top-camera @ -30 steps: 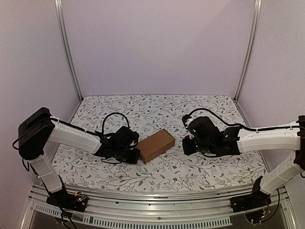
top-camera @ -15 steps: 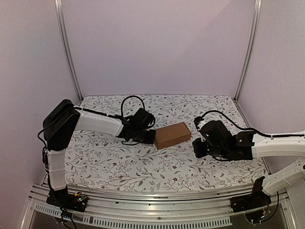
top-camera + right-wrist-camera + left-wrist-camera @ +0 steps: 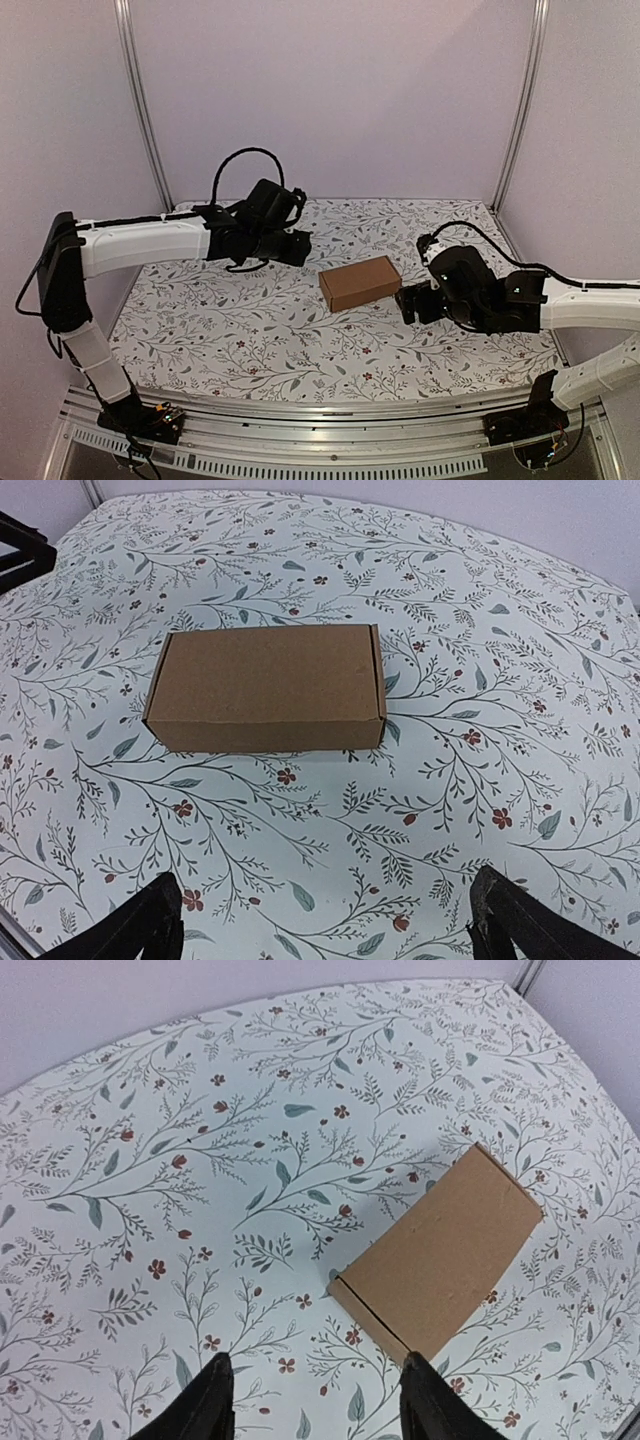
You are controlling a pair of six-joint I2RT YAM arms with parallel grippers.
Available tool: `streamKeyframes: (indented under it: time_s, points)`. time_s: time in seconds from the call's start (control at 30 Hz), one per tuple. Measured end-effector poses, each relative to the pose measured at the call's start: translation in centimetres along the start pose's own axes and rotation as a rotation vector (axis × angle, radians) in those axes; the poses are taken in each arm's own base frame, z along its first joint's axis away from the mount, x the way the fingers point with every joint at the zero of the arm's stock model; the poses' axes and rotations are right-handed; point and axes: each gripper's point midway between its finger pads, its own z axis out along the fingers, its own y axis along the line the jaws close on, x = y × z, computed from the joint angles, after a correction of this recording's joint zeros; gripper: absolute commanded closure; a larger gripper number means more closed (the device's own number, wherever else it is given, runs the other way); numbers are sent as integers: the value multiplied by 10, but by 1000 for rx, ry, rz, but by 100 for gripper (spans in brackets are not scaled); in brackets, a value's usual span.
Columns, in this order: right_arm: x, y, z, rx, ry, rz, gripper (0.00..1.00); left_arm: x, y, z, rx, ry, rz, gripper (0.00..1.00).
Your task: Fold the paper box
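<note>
Now | paper box (image 3: 360, 283) closed, on floral table (image 3: 250, 330) between tools | left tool (image 3: 315, 1385) spread | right tool (image 3: 330, 920) spread wide

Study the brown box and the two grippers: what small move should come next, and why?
Probably draw both arms back toward their bases. The paper box lies closed on the table, no flap standing up in any view, and the left gripper and right gripper are both open, holding nothing and apart from it, so no fold seems left.
</note>
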Motion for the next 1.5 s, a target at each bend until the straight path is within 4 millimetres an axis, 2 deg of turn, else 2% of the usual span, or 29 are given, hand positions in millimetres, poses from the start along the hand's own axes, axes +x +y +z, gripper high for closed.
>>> streamKeyframes:
  time_s: [0.07, 0.13, 0.33, 0.5, 0.67, 0.83, 0.93, 1.07, 1.23, 1.5]
  points:
    - [-8, 0, -3, 8, -14, -6, 1, -19, 3, -27, 10, -54, -10, 22]
    - [-17, 0, -5, 13, -30, -12, 1, -31, 7, -48, 15, -91, -11, 2]
    - [-44, -8, -17, 79, -79, -30, 1, -40, 26, -104, -5, -131, -6, 1]
    - [-76, -21, -35, 168, -138, -30, 1, -43, 47, -160, -16, -175, -13, 0]
    - [-102, -41, -61, 258, -207, -26, 1, -51, 59, -214, 23, -257, -18, 1]
    - [-127, -66, -97, 345, -286, -3, 1, -57, 62, -250, 69, -343, 15, 1]
    - [-140, -73, -116, 340, -313, 7, 1, -51, 64, -260, 92, -387, 51, 1]
    - [-143, -80, -129, 345, -339, 7, 1, -28, 69, -252, 91, -390, 103, 0]
    - [-130, -82, -118, 373, -307, -37, 1, -19, 69, -247, 94, -385, 133, 0]
    - [-131, -75, -109, 368, -297, -66, 1, -24, 70, -256, 99, -424, 130, 1]
